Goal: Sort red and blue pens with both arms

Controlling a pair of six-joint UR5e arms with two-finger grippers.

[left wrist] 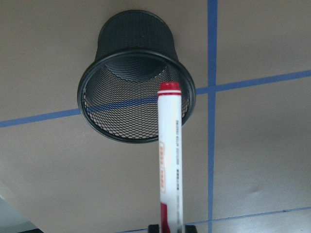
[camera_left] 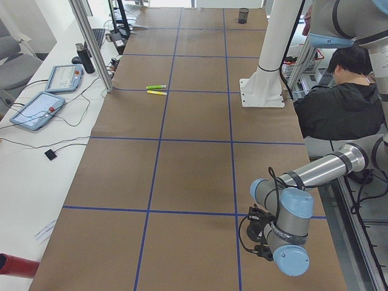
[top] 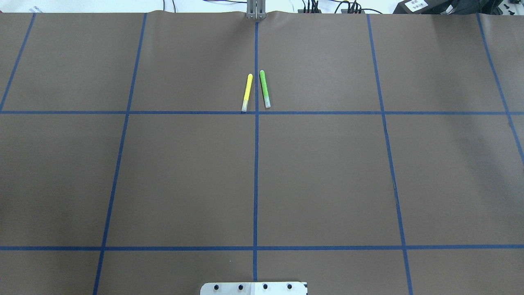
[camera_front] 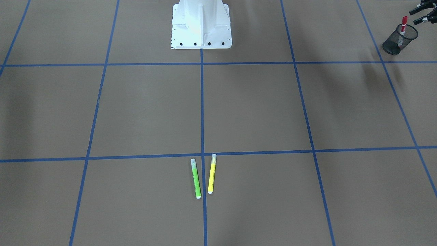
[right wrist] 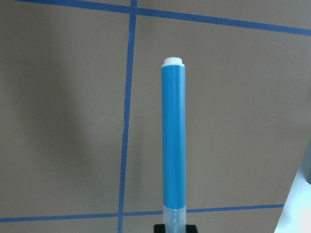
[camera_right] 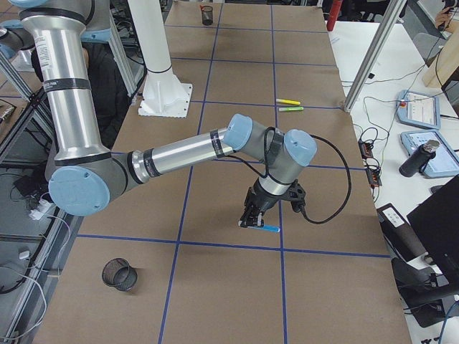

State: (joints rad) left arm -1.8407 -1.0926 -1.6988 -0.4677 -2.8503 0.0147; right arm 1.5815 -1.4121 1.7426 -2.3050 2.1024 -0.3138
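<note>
In the left wrist view the red pen (left wrist: 170, 160), white-barrelled with a red end, sticks out from my left gripper (left wrist: 167, 228), which is opening. Its red end is over the mouth of a black mesh cup (left wrist: 136, 73). The front-facing view shows the same red pen (camera_front: 403, 26) upright at that cup (camera_front: 399, 40), beside my left gripper (camera_front: 413, 17). My right gripper (right wrist: 174, 228) is shut on the pale cap end of the blue pen (right wrist: 174, 141). From the right side the blue pen (camera_right: 265, 228) hangs level well above the table.
A green marker (camera_front: 196, 178) and a yellow marker (camera_front: 212, 173) lie side by side at the table's far middle. A second black mesh cup (camera_right: 120, 274) stands near my right arm. The white robot base (camera_front: 201, 25) is at the table's near edge, and a person (camera_left: 339, 103) sits behind it.
</note>
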